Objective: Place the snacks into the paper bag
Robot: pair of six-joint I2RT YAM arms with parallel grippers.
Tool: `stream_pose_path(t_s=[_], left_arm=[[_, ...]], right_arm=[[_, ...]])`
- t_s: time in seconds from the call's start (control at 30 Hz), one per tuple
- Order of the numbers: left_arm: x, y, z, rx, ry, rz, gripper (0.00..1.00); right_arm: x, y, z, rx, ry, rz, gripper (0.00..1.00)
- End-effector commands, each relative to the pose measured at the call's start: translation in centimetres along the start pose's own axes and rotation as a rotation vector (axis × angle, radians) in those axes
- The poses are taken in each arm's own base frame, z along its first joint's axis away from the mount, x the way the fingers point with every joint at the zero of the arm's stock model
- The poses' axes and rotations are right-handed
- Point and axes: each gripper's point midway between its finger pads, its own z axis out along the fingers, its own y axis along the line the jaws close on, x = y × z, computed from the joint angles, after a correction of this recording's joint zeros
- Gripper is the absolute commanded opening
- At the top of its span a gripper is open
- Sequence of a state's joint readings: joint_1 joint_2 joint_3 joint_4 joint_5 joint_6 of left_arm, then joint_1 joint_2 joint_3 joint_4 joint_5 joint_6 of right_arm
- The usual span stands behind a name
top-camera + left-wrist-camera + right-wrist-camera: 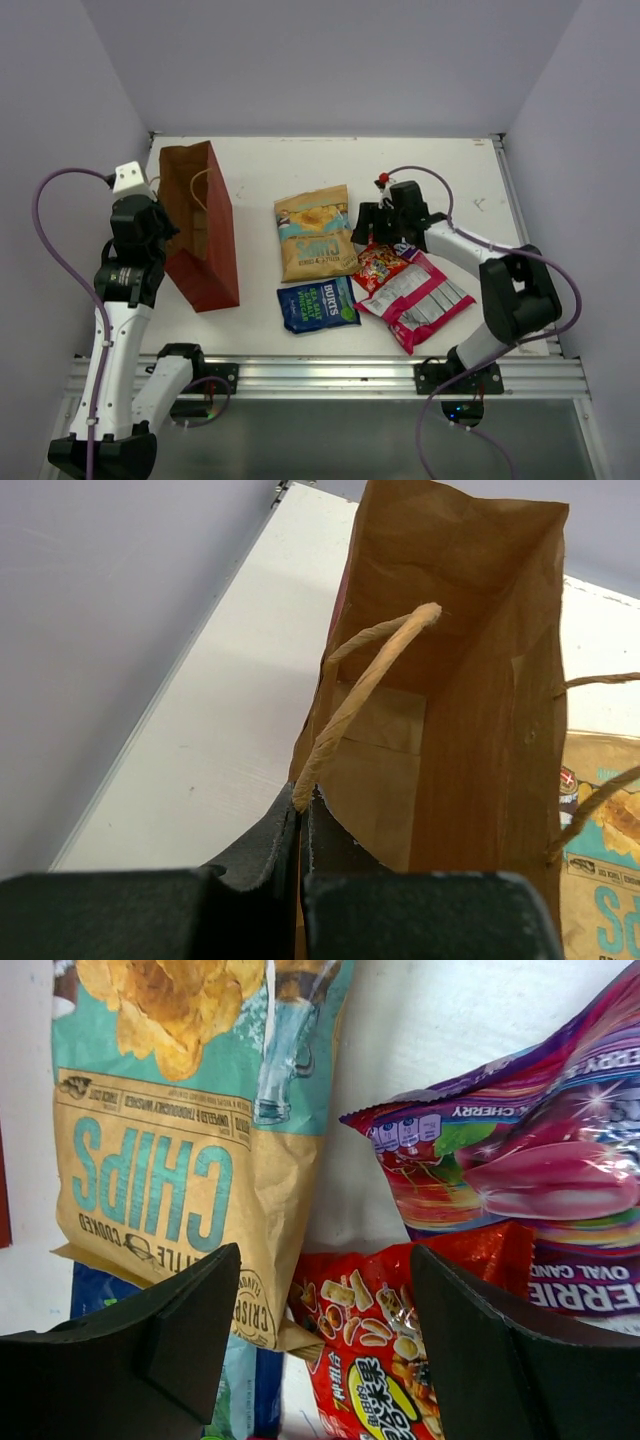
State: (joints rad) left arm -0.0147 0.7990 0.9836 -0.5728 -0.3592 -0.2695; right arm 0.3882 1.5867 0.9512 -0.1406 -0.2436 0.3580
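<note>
On the white table (260,160), the left gripper (303,815) pinches the standing paper bag (205,250) by its rim. The right gripper (325,1265), jaws wide, hovers directly above the red packet (365,1360), between the chips bag (170,1160) and the purple packet (520,1150).

A white bench (270,170), faintly scuffed towards its far right, is boxed in by plain pale lavender-grey walls (330,60) on the left, far and right sides, with a ribbed aluminium rail (330,375) along its near edge, under soft even light.
</note>
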Motion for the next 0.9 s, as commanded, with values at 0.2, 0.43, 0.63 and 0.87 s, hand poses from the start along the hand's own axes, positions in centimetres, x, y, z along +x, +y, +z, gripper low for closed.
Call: stream_pose_path(t_s=[0.2,0.43,0.63,0.87], left_arm=[[-2.9,-2.0,-0.9,0.110,-0.084,-0.021,0.00],[-3.6,-3.3,-1.3,0.183,-0.098,-0.018,0.00],[-3.8,-4.1,-1.6,0.233,-0.107,-0.011,0.00],[-3.5,-4.0,-1.7,0.226,-0.107,-0.002,0.00]], right_arm=[[0.8,2.5,3.2,-0.141,0.058,0.005,0.74],[1.0,4.5,4.6,-0.197,0.072,-0.015,0.75],[1.4,5.0,6.9,-0.209,0.097,-0.011,0.00],[-3.7,7.6,2.8,-0.159,-0.032,-0.122,0.00]])
